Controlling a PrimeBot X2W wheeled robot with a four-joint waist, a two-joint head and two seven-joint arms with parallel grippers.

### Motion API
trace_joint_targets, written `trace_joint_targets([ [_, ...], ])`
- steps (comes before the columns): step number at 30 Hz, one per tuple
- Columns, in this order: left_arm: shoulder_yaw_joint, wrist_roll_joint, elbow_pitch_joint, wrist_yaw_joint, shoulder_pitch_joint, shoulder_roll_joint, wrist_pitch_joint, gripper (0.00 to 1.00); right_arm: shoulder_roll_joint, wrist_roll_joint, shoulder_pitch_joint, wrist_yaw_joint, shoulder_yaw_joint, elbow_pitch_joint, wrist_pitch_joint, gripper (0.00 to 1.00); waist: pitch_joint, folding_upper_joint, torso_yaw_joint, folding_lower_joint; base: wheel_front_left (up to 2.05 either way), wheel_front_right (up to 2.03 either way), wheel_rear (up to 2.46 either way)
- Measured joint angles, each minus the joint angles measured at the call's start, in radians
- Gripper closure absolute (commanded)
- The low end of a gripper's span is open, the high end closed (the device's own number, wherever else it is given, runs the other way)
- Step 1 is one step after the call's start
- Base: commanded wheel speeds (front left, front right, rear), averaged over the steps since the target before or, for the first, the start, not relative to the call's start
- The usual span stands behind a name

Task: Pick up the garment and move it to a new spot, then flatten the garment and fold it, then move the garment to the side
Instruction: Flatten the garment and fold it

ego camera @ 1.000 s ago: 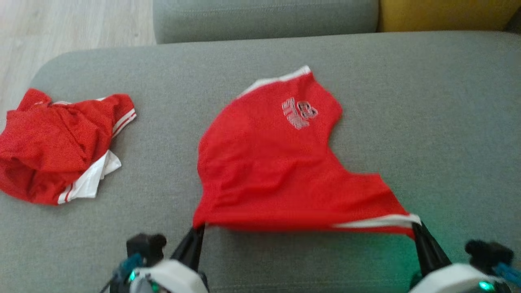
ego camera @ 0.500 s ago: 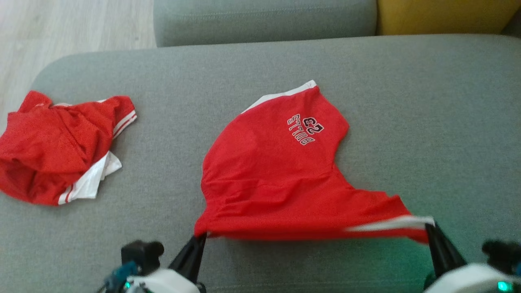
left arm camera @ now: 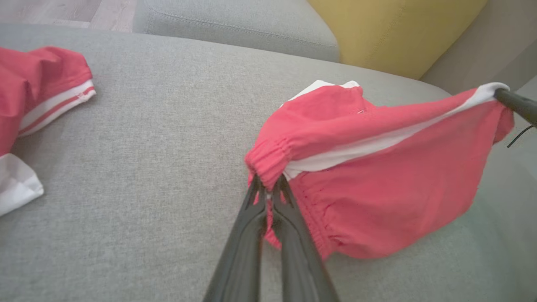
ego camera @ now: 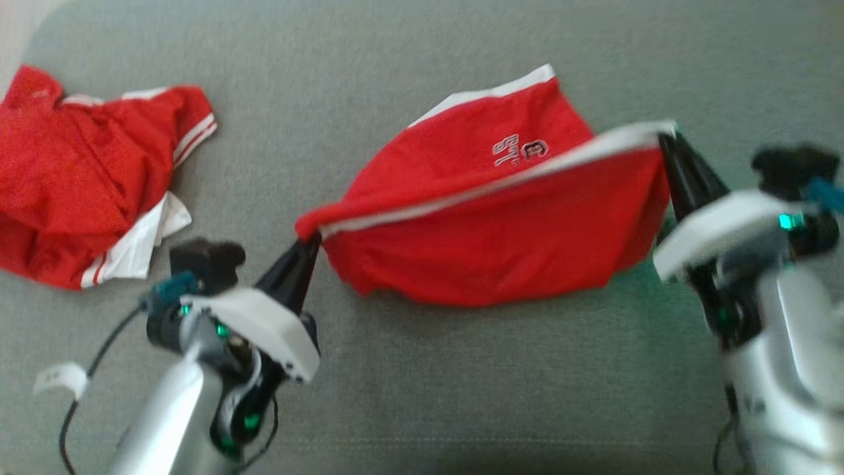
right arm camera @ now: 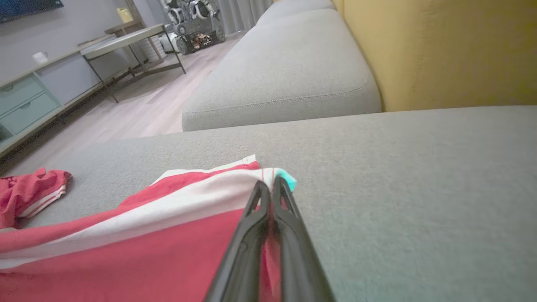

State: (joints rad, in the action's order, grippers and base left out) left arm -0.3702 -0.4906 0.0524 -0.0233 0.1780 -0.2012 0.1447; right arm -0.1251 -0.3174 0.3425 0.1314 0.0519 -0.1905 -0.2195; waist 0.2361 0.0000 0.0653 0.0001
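A grey sofa seat (ego camera: 461,396) is my working surface, with a yellow cushion (left arm camera: 394,29) behind it. My left hand (ego camera: 308,245) is closed on the gathered waistband corner of the red shorts (ego camera: 501,231). My right hand (ego camera: 663,138) is closed on the opposite corner, at the end of the white stripe (ego camera: 501,181). Between both hands the shorts hang stretched, the right side higher, and the far part with the printed letters (ego camera: 521,148) lies on the seat. A second red garment (ego camera: 79,185) lies crumpled at the left, well apart.
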Motion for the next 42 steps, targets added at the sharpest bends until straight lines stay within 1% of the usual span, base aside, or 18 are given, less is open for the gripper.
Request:
trace_joint_targets([
  [4, 0.004, -0.008, 0.072, 0.022, 0.092, 0.018, -0.015, 1.00, -0.022, -0.013, 0.160, 0.000, 0.050, -0.134, 0.040, 1.00, 0.050, 0.0000, 0.023, 0.0001, 0.00, 0.00, 0.00],
  [9, 0.026, -0.023, 0.156, 0.035, 0.194, 0.046, -0.053, 1.00, -0.043, -0.035, 0.331, 0.000, 0.105, -0.309, 0.091, 1.00, 0.097, 0.0000, 0.060, 0.0001, 0.00, 0.00, 0.00],
  [11, 0.025, -0.025, 0.195, 0.051, 0.227, 0.059, -0.067, 1.00, -0.049, -0.037, 0.383, 0.000, 0.116, -0.378, 0.113, 1.00, 0.113, 0.0000, 0.077, 0.0001, 0.00, 0.00, 0.00],
  [12, 0.020, -0.031, 0.239, 0.064, 0.256, 0.075, -0.077, 1.00, -0.051, -0.045, 0.424, 0.000, 0.133, -0.443, 0.135, 1.00, 0.128, 0.0000, 0.093, 0.0001, 0.00, 0.00, 0.00],
  [18, -0.008, -0.034, 0.356, 0.090, 0.305, 0.114, -0.128, 1.00, -0.049, -0.064, 0.493, 0.000, 0.181, -0.617, 0.184, 1.00, 0.161, 0.0000, 0.121, 0.0000, 0.00, 0.00, 0.00],
  [19, -0.010, -0.037, 0.372, 0.096, 0.311, 0.116, -0.137, 1.00, -0.049, -0.068, 0.497, 0.000, 0.189, -0.637, 0.197, 0.79, 0.163, 0.0000, 0.123, 0.0001, 0.00, 0.00, 0.00],
  [20, -0.011, -0.045, 0.387, 0.102, 0.317, 0.118, -0.145, 0.91, -0.049, -0.074, 0.501, 0.000, 0.198, -0.656, 0.208, 0.20, 0.165, 0.0000, 0.123, 0.0001, 0.00, 0.00, 0.00],
  [21, -0.012, -0.049, 0.401, 0.104, 0.323, 0.118, -0.154, 0.91, -0.049, -0.082, 0.505, 0.000, 0.207, -0.671, 0.222, 0.20, 0.165, 0.0000, 0.123, 0.0001, 0.00, 0.00, 0.00],
  [22, -0.012, -0.049, 0.410, 0.105, 0.327, 0.119, -0.162, 0.53, -0.049, -0.089, 0.508, 0.000, 0.215, -0.682, 0.236, 0.00, 0.166, 0.0000, 0.122, 0.0000, 0.00, 0.00, 0.00],
  [23, -0.012, -0.049, 0.418, 0.110, 0.330, 0.120, -0.174, 0.00, -0.049, -0.096, 0.511, 0.000, 0.224, -0.691, 0.248, 0.00, 0.165, 0.0000, 0.120, -0.0001, 0.00, 0.00, 0.00],
  [30, -0.011, -0.049, 0.440, 0.110, 0.334, 0.122, -0.252, 0.00, -0.049, -0.127, 0.513, 0.000, 0.266, -0.712, 0.353, 0.00, 0.150, 0.0000, 0.108, -0.0001, 0.00, 0.00, 0.00],
  [33, -0.008, -0.032, 0.433, 0.083, 0.325, 0.120, -0.309, 0.00, -0.050, -0.137, 0.511, 0.000, 0.287, -0.695, 0.407, 0.00, 0.133, 0.0000, 0.100, -0.0001, 0.00, 0.00, 0.00],
  [36, -0.003, 0.004, 0.402, 0.040, 0.283, 0.115, -0.358, 0.00, -0.056, -0.137, 0.499, 0.000, 0.292, -0.653, 0.444, 0.00, 0.113, 0.0000, 0.091, -0.0001, 0.00, 0.00, 0.00],
  [39, 0.012, 0.039, 0.351, -0.003, 0.232, 0.107, -0.386, 0.00, -0.065, -0.109, 0.460, 0.000, 0.278, -0.583, 0.462, 0.00, 0.093, 0.0000, 0.080, -0.0001, 0.00, 0.00, 0.00],
  [42, 0.045, 0.076, 0.281, -0.041, 0.196, 0.100, -0.393, 0.00, -0.066, -0.067, 0.387, 0.000, 0.241, -0.506, 0.467, 0.00, 0.075, 0.0000, 0.064, -0.0001, 0.00, 0.00, 0.00],
])
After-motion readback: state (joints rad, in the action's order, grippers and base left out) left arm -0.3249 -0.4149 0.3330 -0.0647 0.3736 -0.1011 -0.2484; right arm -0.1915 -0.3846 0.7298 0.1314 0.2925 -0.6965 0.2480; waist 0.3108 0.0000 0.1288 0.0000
